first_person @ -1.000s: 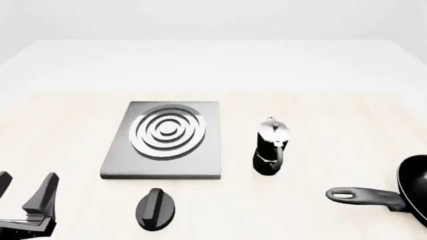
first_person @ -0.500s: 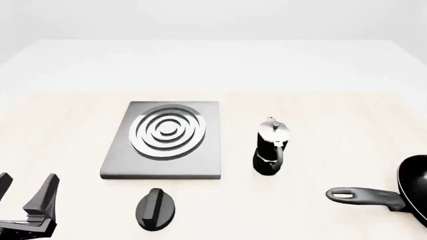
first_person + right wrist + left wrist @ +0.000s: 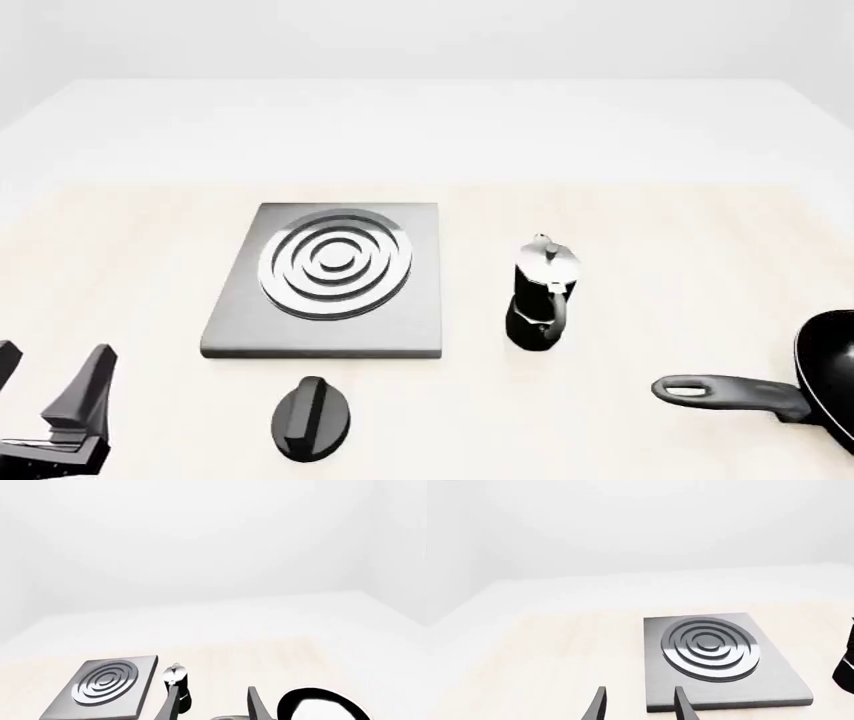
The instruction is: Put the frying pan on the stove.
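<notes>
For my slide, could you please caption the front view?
Frying pan at right, stove left of moka pot.

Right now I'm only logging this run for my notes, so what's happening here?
Nothing is being handled yet. The frying pan lies at the table's right edge, handle pointing left, well apart from the stove. A moka pot stands between them, and a black knob lies in front of the stove. The left pincer hangs open at the near left; the right pincer is open too.

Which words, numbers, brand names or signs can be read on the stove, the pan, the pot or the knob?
None. No text shows in any view: the stove, frying pan, moka pot and black knob are all plain and unmarked.
</notes>
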You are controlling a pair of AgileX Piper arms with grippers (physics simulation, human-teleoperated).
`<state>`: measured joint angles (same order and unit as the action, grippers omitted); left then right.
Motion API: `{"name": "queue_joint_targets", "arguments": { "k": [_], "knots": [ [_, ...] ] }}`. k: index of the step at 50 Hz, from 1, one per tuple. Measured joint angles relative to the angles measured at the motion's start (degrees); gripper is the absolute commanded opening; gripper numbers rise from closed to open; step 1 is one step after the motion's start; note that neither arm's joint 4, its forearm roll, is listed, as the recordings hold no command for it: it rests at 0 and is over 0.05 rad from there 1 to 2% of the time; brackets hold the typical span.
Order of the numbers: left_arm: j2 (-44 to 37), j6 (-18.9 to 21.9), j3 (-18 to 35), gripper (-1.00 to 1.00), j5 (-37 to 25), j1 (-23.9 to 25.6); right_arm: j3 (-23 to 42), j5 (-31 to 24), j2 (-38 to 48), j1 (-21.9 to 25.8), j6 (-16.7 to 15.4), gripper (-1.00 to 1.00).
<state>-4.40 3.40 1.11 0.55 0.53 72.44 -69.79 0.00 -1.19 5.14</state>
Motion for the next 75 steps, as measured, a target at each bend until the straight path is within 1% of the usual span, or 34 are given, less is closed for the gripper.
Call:
{"name": "queue_joint_targets", "arguments": {
  "k": [8,16,24,34,51,62,75],
  "knots": [
    [-6.0,0.7,1.9,1.00,4.4,2.9,1.0,-0.1,0.0,0.0,0.4,1.00],
    [-15.8,2.0,4.8,1.00,11.7,6.7,1.6,-0.1,0.0,0.1,0.6,1.00],
    [-25.4,3.2,9.0,1.00,17.6,11.4,1.9,-0.1,0.0,0.2,0.8,1.00],
    [-35.3,4.4,15.9,1.00,21.8,17.4,2.0,-0.1,0.0,0.2,1.2,1.00],
    [-49.3,7.2,31.0,1.00,22.3,30.0,2.0,-0.1,0.0,0.4,1.4,1.00],
    [-57.9,9.9,41.1,1.00,20.1,37.3,1.9,-0.1,0.0,0.4,1.6,1.00],
    [-67.2,13.5,51.5,1.00,16.6,44.7,1.7,-0.1,0.0,0.4,2.1,1.00]
  ]
}}
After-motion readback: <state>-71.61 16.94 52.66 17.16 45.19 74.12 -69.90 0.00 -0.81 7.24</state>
